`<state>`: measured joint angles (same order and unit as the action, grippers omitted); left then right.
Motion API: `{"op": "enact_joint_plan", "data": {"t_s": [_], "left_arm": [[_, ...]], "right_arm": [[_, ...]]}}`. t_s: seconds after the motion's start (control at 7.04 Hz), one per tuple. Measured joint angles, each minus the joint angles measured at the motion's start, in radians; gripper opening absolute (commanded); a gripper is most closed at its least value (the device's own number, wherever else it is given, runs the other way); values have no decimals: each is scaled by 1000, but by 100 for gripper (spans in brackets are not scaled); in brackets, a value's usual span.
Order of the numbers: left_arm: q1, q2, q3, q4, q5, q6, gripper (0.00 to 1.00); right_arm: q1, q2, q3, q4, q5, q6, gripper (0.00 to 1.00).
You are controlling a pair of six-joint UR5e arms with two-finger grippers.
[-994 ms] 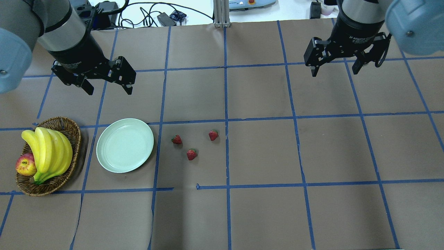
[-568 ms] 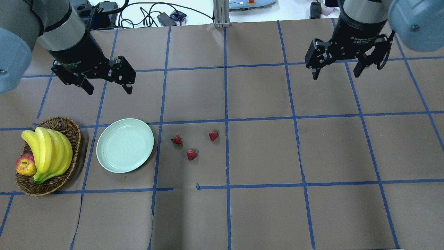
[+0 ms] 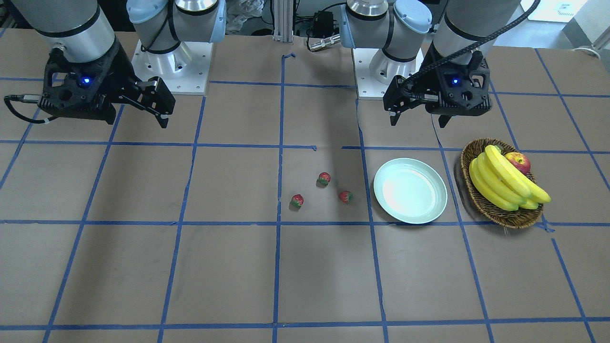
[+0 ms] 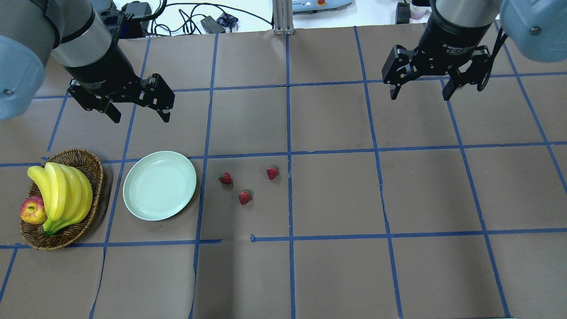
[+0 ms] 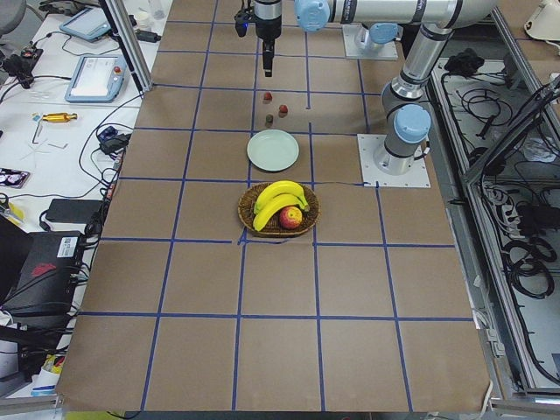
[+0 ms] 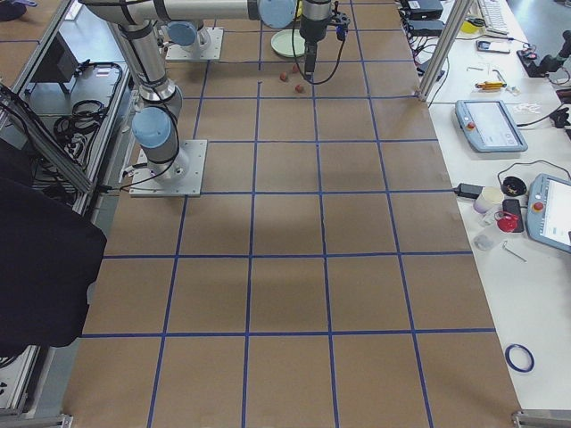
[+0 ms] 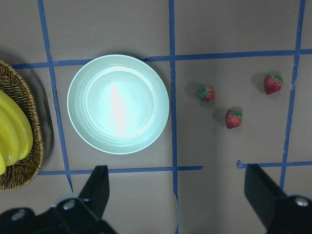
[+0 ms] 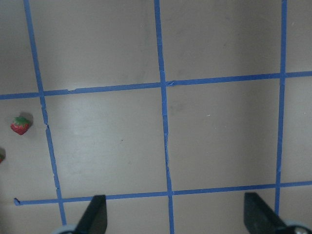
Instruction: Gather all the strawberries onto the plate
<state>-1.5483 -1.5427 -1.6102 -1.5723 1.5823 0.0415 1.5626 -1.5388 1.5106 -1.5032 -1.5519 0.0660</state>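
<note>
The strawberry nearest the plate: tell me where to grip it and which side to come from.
Grip its red body, below the leafy top, coming straight down. The strawberry lies low on the table beside the plate, so a side approach would likely scrape the surface. Its two neighbours lie apart, leaving finger room. The open left hand is nearer.

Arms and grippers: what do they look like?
Left arm and right arm: silver tubes, pale blue joint caps. Left gripper and right gripper: black two-finger units, white lettering on the wrist, a blue light, a black cable at each.
</note>
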Motion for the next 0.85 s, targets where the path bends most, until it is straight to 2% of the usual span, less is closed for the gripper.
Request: {"op": "enact_joint_plan", "data": {"t_s": [0.43, 0.57, 0.85], "left_arm": [[-24, -2, -6, -1, -10, 8, 98], [-48, -12, -27, 24, -11, 8, 100], [-84, -54, -105, 162, -34, -7, 98]], "right_arm": [[0, 0, 4, -11, -1, 3, 100], [0, 2, 5, -30, -4, 3, 100], [0, 5, 10, -69, -9, -1, 100]]}}
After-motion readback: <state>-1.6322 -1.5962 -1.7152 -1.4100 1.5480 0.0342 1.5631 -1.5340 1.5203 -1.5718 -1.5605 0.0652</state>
